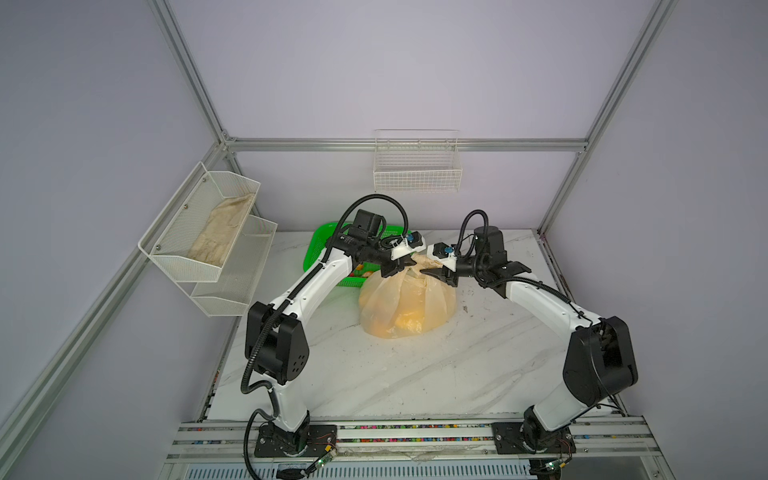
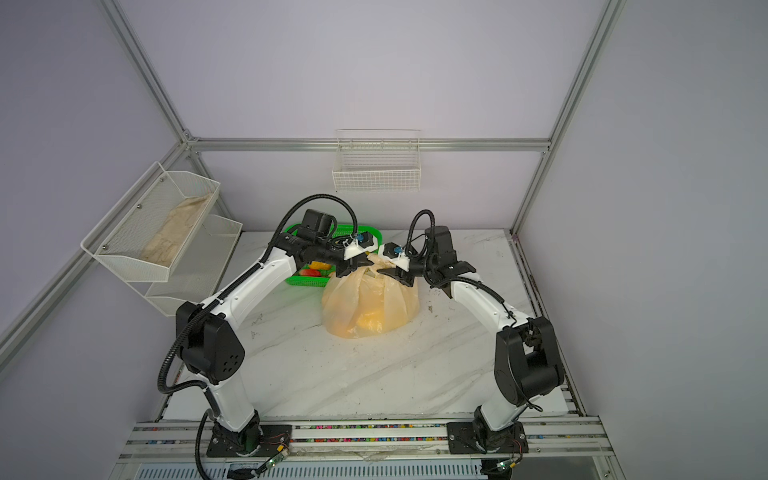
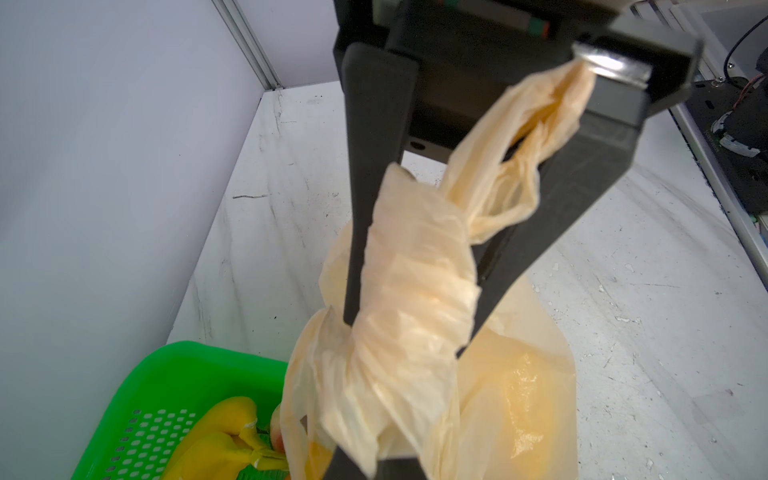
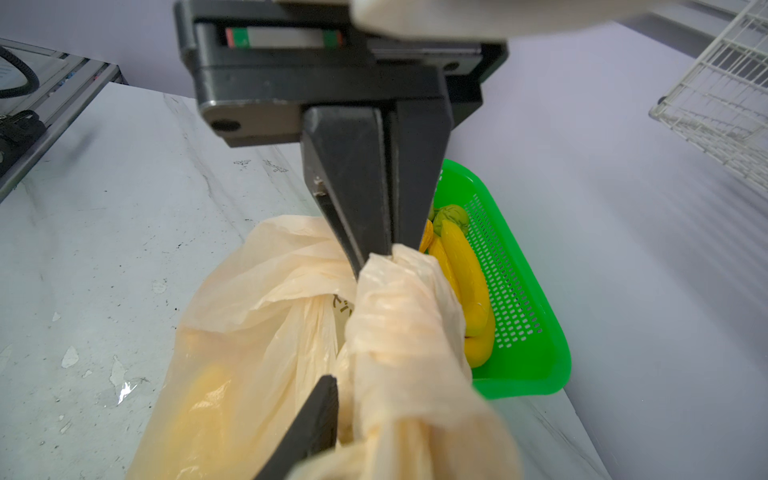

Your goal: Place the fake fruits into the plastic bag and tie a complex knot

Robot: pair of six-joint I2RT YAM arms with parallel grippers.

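One patch dark lettering (image 4: 343, 306) on plastic bag (image 4: 249, 320), unreadable.

In both top views the left arm (image 1: 328, 274) hides most of the green basket (image 1: 313, 249) at 10 o'clock from the plastic bag (image 1: 407, 307). The fake fruits (image 2: 309, 272) inside are tiny specks. The bag's load is a yellow blur. The left wrist view's edge cuts off a banana bunch (image 3: 224, 440). Dark lettering (image 4: 343, 305) vanishes among folds.
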